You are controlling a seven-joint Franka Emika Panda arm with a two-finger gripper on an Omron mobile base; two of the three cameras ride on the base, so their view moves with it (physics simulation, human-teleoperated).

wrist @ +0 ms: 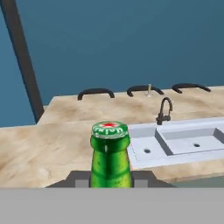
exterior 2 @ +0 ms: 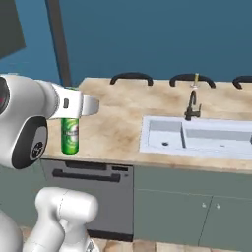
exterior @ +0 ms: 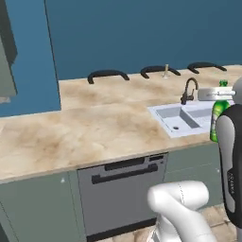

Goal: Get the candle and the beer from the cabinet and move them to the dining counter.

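Observation:
My gripper [wrist: 110, 180] is shut on the neck of the beer [wrist: 109, 151], a green bottle with a green cap that it holds upright. Seen from the left base camera, the beer [exterior: 218, 118] hangs below the gripper [exterior: 221, 93] by the front edge of the dining counter [exterior: 94, 123], right of the sink. From the right base camera, the beer [exterior 2: 70, 135] sits under the gripper [exterior 2: 74, 101], at the near left of the dining counter [exterior 2: 118, 123]. The candle [exterior: 166, 71] [exterior 2: 196, 81] [wrist: 149, 90] stands at the counter's far edge in front of the middle stool. A slice of the grey-green cabinet [exterior: 4, 71] shows far left.
A white sink [exterior: 182, 118] [exterior 2: 197, 135] with a black faucet [exterior: 189, 90] [exterior 2: 192, 106] is set in the counter. Black stool backs [exterior: 108, 74] [exterior 2: 131, 76] line the far side. A dark dishwasher front [exterior: 123, 189] sits under the counter, and a blue wall stands behind.

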